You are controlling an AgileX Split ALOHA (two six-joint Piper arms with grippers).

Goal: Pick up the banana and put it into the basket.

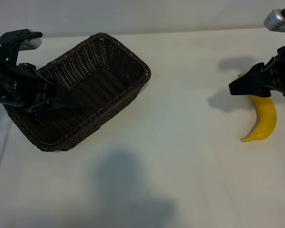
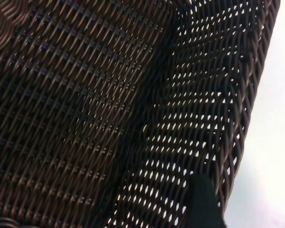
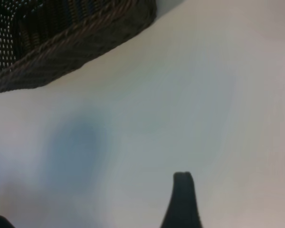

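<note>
Wicker basket [image 1: 99,71]: dark brown, under the left gripper [image 1: 61,99], whose spread fingers hung above it.
Banana [image 1: 265,118]: yellow, directly under the spread right gripper [image 1: 237,86]; unseen by its wrist camera.

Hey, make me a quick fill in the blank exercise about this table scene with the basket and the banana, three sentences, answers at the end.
1. The curved bright yellow banana lies on the white ____, not in the basket.
2. The left gripper hovers over the dark brown woven wicker ____.
3. The right gripper, jaws open, hangs over the banana's ____ end.

Missing words: table; basket; upper
</note>
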